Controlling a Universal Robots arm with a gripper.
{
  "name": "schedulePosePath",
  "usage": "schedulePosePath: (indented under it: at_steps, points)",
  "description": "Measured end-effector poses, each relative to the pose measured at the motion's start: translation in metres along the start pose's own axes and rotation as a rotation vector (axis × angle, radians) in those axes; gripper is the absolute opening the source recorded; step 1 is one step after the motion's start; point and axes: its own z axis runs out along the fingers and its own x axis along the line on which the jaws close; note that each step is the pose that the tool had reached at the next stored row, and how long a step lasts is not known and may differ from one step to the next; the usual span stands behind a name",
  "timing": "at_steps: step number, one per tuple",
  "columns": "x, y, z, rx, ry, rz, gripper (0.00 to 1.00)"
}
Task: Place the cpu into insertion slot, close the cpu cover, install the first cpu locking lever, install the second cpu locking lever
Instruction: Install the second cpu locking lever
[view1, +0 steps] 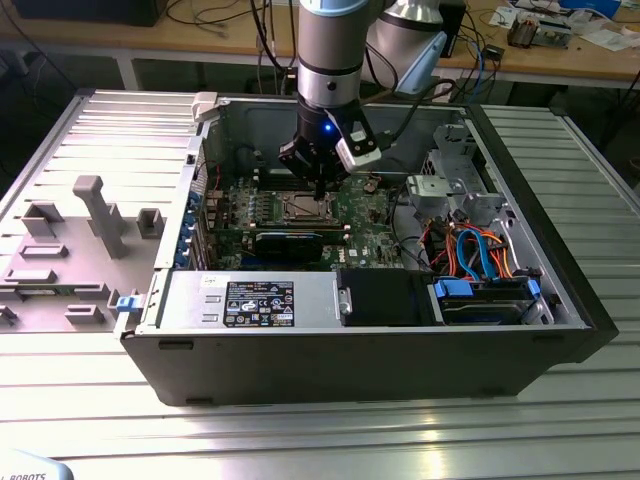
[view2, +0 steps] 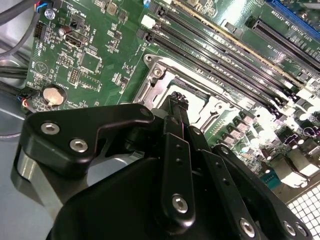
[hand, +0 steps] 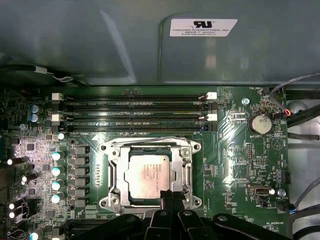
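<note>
Silver-grey cpu sits socketed just beside the closed, empty gripper.

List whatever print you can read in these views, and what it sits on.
White sticker on the case wall: a mark and small lines, too small to quote reliably.
Black label on the power supply: too small.
cpu top: faint print, unreadable.
Motherboard markings: too small.
</note>
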Motion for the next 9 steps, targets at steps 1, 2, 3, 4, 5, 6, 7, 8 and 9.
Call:
schedulePosePath:
  at_steps: [1, 2, 3, 4, 5, 6, 7, 8, 9]
  points:
    - [0.0, 0.0, 0.0, 0.0, 0.0, 0.0, 0.11]
    - [0.0, -0.0001, 0.0001, 0.0001, 0.0, 0.0, 0.11]
    - [0.0, -0.0001, 0.0002, 0.0, 0.0, 0.0, 0.11]
    - [0.0, -0.0001, 0.0002, 0.0001, 0.0, 0.0, 0.11]
    - [0.0, -0.0001, 0.0002, 0.0001, 0.0, 0.0, 0.11]
    - [0.0, -0.0001, 0.0002, 0.0001, 0.0, 0.0, 0.11]
    - [0.0, -0.0001, 0.0003, 0.0001, 0.0, 0.0, 0.11]
    - [0.0, -0.0001, 0.0003, 0.0, 0.0, 0.0, 0.11]
    - [0.0, -0.0001, 0.0003, 0.0001, 0.0, 0.0, 0.11]
